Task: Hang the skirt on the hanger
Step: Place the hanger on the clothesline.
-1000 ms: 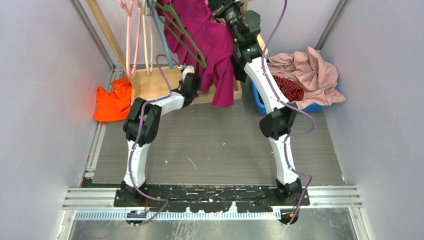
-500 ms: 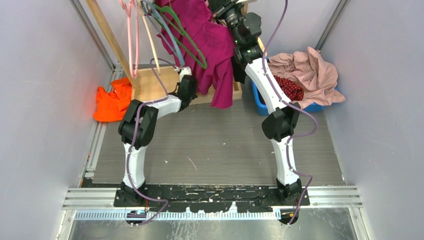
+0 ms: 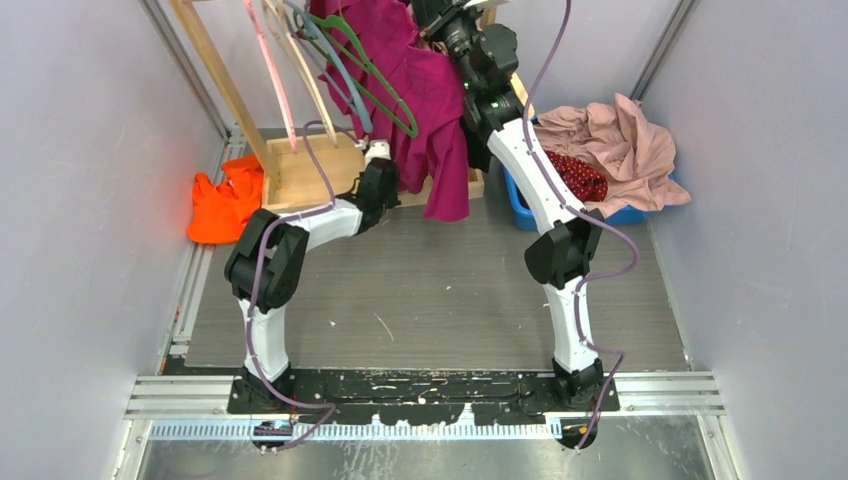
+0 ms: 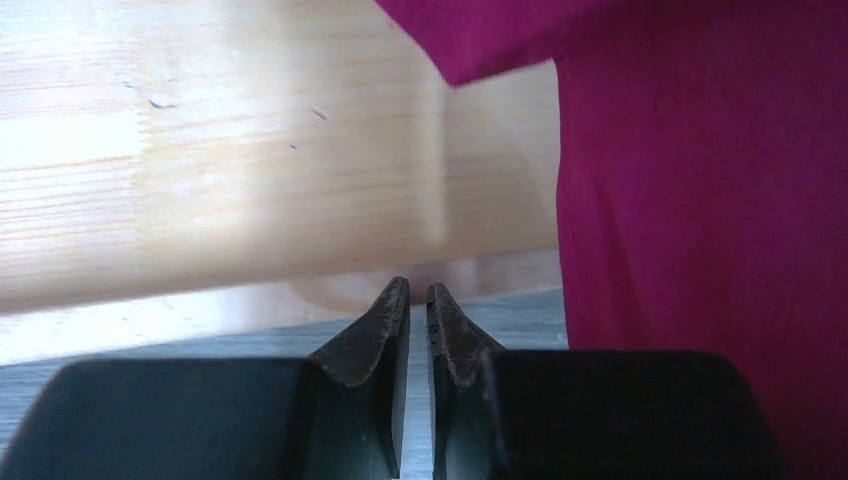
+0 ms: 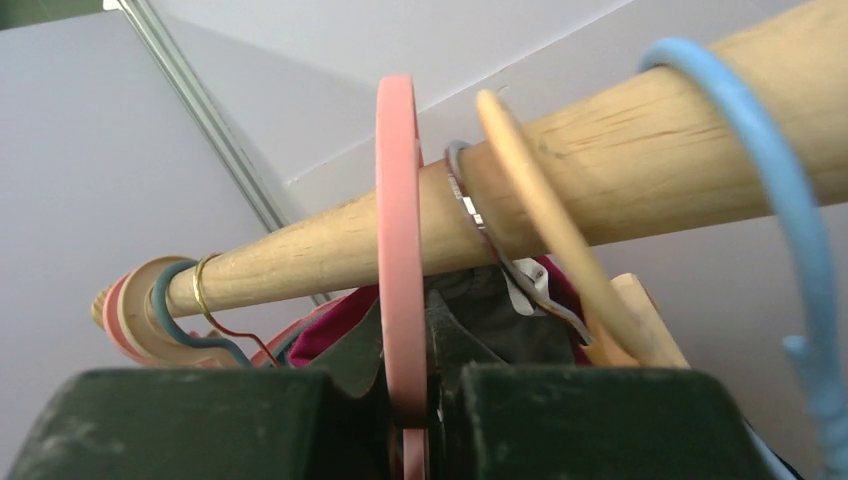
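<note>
The right gripper [image 5: 407,345] clamps the pink hanger [image 5: 398,200]; the left gripper [image 4: 418,300] is closed, empty. The skirt [image 3: 575,178] is already hanging up.

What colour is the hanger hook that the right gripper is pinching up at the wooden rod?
Pink; the hanger shows best in the right wrist view.
</note>
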Controlling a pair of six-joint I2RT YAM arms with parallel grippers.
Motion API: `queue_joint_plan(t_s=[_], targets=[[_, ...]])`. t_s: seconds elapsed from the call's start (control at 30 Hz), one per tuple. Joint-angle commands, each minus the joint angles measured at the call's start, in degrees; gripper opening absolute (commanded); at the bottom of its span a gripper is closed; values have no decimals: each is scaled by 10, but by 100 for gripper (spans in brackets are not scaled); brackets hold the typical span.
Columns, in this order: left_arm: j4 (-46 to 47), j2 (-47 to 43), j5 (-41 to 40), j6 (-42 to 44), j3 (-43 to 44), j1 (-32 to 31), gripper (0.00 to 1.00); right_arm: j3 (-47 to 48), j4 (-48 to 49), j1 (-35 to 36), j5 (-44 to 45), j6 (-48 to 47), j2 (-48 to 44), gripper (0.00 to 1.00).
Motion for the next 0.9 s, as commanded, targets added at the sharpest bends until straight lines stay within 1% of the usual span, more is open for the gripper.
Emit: queue_joint_plan(t_s=[0.0, 0.17, 0.33, 0.57, 0.67, 0.77, 0.87], targets=[[-69, -10, 36, 0, -31, -23, 12, 43, -43, 44, -3, -50, -39, 1], [-69, -20, 33, 2, -44, -25, 12, 85, -73, 52, 3, -52, -16, 1], [-88, -25, 23, 7, -30, -24, 12, 133, -99, 57, 9, -51, 11, 1], [-107, -61, 19, 9, -33, -23, 13, 118, -89, 57, 19, -58, 12, 1], [-93, -85, 5, 7, -49, -23, 13, 107, -84, 57, 20, -65, 0, 1], [-65, -107, -2, 11, -62, -22, 16, 57, -58, 57, 24, -70, -29, 1], [-51, -102, -20, 23, -53, -22, 20, 63, -62, 56, 22, -78, -37, 1]])
